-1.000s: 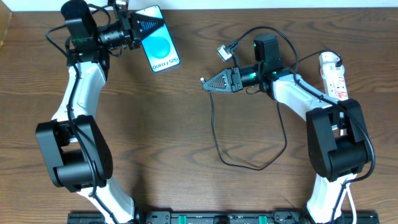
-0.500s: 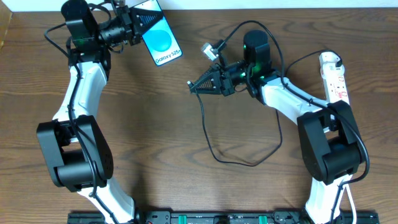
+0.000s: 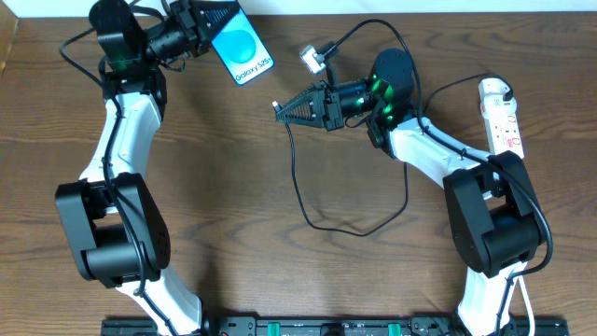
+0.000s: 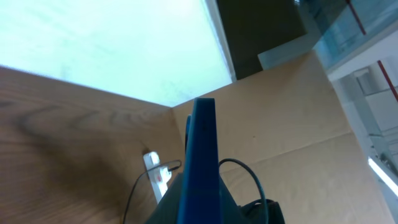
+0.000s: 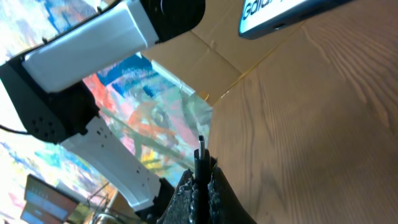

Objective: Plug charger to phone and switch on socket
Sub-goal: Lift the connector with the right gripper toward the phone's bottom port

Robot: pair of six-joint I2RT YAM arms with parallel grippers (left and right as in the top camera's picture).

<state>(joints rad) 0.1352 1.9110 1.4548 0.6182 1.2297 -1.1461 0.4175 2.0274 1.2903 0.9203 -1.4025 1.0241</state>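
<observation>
The phone [image 3: 241, 51], with its blue screen and white "Galaxy S25+" strip, is held tilted above the table's far left by my left gripper [image 3: 211, 28], which is shut on its upper end. The left wrist view shows the phone [image 4: 202, 137] edge-on between the dark fingers. My right gripper [image 3: 283, 110] is shut on the charger's small plug tip [image 3: 276, 105], a short way right of and below the phone. The black cable [image 3: 297, 177] hangs from it in a loop. In the right wrist view the tip [image 5: 201, 152] sticks out of the shut fingers [image 5: 219, 190], the phone [image 5: 280, 15] above. The socket [image 3: 499, 112] lies far right.
The small white block [image 3: 312, 58] on the right arm is its wrist camera. The cable loop [image 3: 350, 229] lies on the wooden table's middle. The socket's white cord [image 3: 522, 299] runs down the right edge. A cardboard wall [image 4: 280, 112] stands behind the table.
My right gripper has carried the plug tip left and slightly up, closer to the phone, dragging the cable loop along. The left gripper has shifted the phone a little up and left.
</observation>
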